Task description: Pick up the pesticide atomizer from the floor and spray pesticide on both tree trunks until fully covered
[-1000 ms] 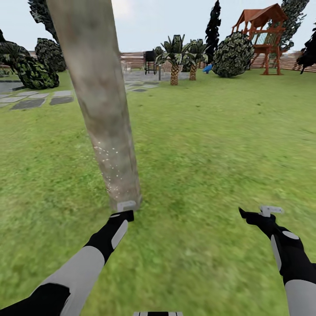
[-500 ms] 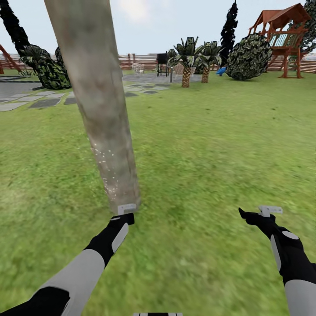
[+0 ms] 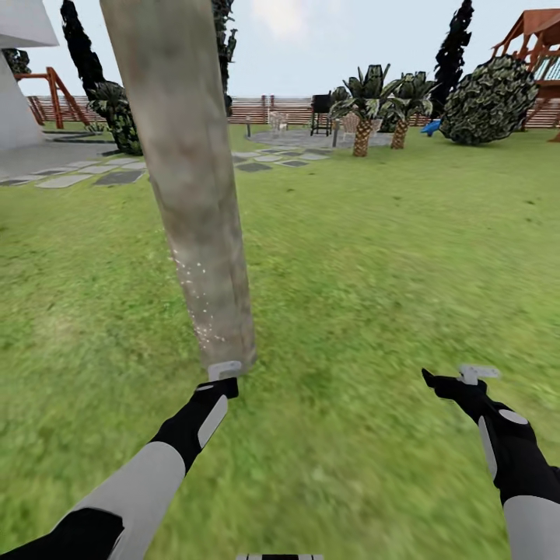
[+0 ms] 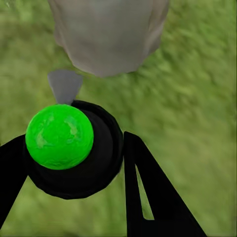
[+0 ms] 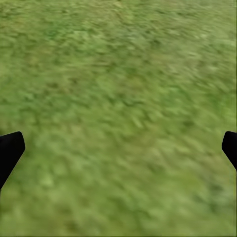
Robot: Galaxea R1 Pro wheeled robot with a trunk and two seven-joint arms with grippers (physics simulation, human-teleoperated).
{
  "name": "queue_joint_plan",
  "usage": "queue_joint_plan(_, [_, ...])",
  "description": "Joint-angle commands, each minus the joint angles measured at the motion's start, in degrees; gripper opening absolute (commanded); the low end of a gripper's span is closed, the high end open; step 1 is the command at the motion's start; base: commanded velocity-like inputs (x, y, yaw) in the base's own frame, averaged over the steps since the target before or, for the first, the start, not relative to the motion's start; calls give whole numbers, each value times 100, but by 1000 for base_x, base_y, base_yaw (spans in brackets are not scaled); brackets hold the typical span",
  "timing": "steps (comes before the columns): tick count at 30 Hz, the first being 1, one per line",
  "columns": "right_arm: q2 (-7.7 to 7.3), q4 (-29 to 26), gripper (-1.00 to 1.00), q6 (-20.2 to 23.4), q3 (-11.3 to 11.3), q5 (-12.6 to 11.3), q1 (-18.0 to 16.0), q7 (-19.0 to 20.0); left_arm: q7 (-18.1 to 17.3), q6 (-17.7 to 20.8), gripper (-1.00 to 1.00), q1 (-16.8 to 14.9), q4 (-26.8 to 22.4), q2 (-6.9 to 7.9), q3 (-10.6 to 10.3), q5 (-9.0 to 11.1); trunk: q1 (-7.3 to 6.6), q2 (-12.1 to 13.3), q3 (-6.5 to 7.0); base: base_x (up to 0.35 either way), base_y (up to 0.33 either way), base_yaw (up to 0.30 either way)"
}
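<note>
Roughly partway through, judging by the trunk (image 3: pixel 194 194): a scatter of white specks (image 3: pixel 201 299) on the lower part near the base, bare mottled bark above that. So plenty of trunk left to cover here, and no second treated tree to be seen, meaning that one likely not started.

Atomizer (image 4: pixel 74 148) already off the lawn (image 3: pixel 373 257) and clamped in the left hand (image 3: pixel 223 375), black body squeezed between the fingers (image 4: pixel 148 197), green dot facing the wrist camera, grey nozzle aimed at the trunk base just beyond. In the head view, whitish sprayer head sitting right at the foot of the trunk, nearly touching.

Right hand (image 3: pixel 455 381) hanging out over bare grass on the right, well apart from the tree. Fingertips at opposite edges of the wrist view with nothing but grass between, so spread wide and holding nothing.

Versus half a second back: whole background slid right — palms (image 3: pixel 381 109), shrub (image 3: pixel 490 101) and playset all shifted, a white wall corner (image 3: pixel 23 31) popping in far left. Looks like camera or base turning left, not stuff moving. Arms in the same spots in frame, trunk drifted slightly right, speck patch about the same.
</note>
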Motion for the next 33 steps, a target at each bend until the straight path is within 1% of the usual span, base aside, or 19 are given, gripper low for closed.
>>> queue_joint_plan(1, [0, 0, 100, -1, 0, 0, 0, 0, 1, 0, -100, 1, 0, -2, 0, -3, 0, 0, 0, 156, -265, 275])
queue_joint_plan(5, [0, 0, 100, -4, 0, 0, 0, 3, 1, 0, -100, -1, 0, -1, -1, -3, 0, 0, 0, 130, -265, 275])
queue_joint_plan(14, [7, 0, 100, 3, 0, 0, 0, 4, 1, 0, -100, 0, 0, -5, -1, -3, 0, 0, 0, 7, -274, 264])
queue_joint_plan(25, [-12, -3, 100, 4, 5, 18, 0, 12, 1, 0, -100, -1, 0, 1, 1, -3, 0, 0, 0, 76, -275, 12])
queue_joint_plan(33, [-1, -1, 100, 4, 4, 18, 0, 4, 1, 0, -100, -3, 0, 1, 2, 6, 0, 0, 0, 75, -275, 244])
